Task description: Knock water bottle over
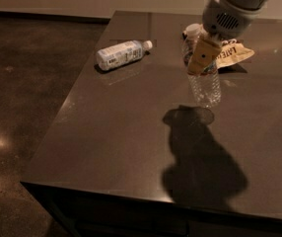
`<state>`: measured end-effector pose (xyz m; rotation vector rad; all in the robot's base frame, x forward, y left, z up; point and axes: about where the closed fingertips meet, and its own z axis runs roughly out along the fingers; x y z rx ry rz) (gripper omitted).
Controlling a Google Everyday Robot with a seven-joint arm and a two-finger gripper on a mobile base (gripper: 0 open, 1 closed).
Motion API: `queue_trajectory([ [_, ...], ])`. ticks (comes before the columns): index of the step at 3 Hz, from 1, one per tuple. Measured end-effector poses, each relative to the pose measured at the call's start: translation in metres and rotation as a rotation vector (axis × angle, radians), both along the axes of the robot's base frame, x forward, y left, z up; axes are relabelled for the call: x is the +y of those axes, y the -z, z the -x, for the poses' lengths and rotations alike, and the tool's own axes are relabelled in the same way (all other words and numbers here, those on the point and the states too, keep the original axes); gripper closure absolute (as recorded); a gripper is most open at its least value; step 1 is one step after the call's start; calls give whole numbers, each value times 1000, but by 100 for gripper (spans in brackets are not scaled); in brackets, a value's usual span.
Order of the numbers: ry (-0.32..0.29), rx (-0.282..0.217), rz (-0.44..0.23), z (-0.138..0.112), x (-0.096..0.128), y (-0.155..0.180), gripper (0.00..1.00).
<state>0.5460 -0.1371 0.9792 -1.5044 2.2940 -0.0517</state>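
Observation:
The water bottle (205, 85) is a clear ribbed plastic bottle with a white cap, held in my gripper just above the table and leaning with its cap to the left. My gripper (202, 56) reaches down from the upper right, lies across the bottle's upper half, and hides its label band. The bottle's base is above the edge of a dark shadow on the table (131, 142).
A second bottle with a large white label (121, 55) lies on its side at the far left of the table. A tan snack bag (234, 53) lies behind the water bottle. The table's left and front edges drop to the floor.

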Motion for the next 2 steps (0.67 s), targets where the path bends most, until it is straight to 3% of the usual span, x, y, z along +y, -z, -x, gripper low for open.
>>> queue_trajectory([
  [1, -64, 84, 193, 11, -4, 14, 100],
  [2, -129, 152, 351, 10, 1, 37, 80],
])
